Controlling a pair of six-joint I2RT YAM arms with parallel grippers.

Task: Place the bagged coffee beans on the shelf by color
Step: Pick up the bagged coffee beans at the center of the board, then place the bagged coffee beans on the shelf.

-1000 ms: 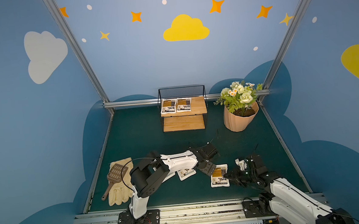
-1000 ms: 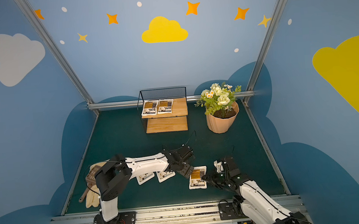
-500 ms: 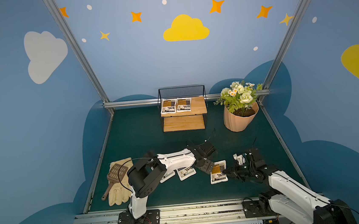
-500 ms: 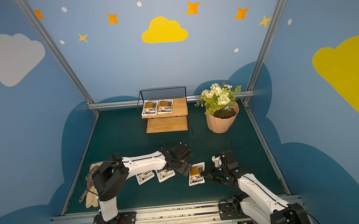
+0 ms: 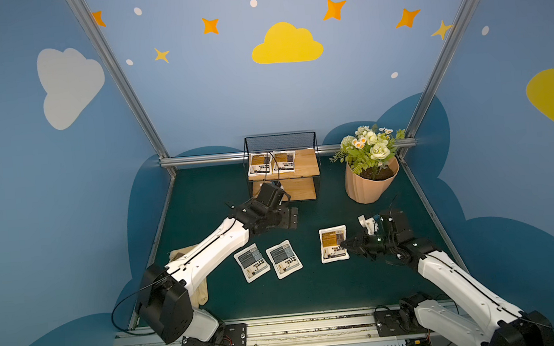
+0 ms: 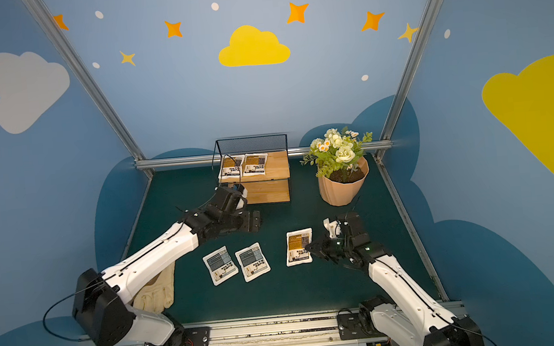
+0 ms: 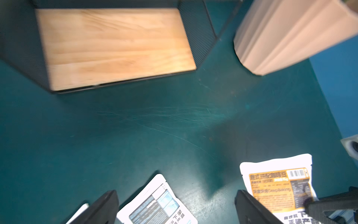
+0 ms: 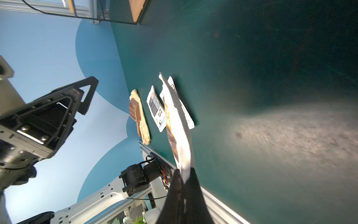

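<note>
Right hand (image 5: pixel 343 244) now pressed together on the 3 o'clock edge of a puffy white coffee pouch with an orange-brown label panel (image 5: pixel 333 247), which sits just off centre of the dark green tabletop (image 5: pixel 313 290), toward 4 o'clock. A second ago the fingers stood slightly apart at that edge. Right wrist view: pouch seen edge-on, one edge nipped between the fingertips (image 8: pixel 175 184), the rest angled up off the tabletop with shadow beneath. Reads as a lift begun; how far clear, cannot tell. Left hand (image 5: pixel 290 218), spread and empty, has drawn back from that pouch toward 12 o'clock and hangs just short of the small two-tier shelf of black wire and light wooden boards (image 5: pixel 307 164). Two more orange-panelled pouches (image 5: pixel 260 164) lie side by side on the left of the upper board, right part bare. Two white pouches with grey-blue panels (image 5: pixel 252 262) lie flat at 7 o'clock, not yet shelved. Judgement: grasp made, way to the shelf opened; the carry to the upper board's free spot looks next. Thin edge pinch on a floppy bag, so it may swing or slip.
</note>
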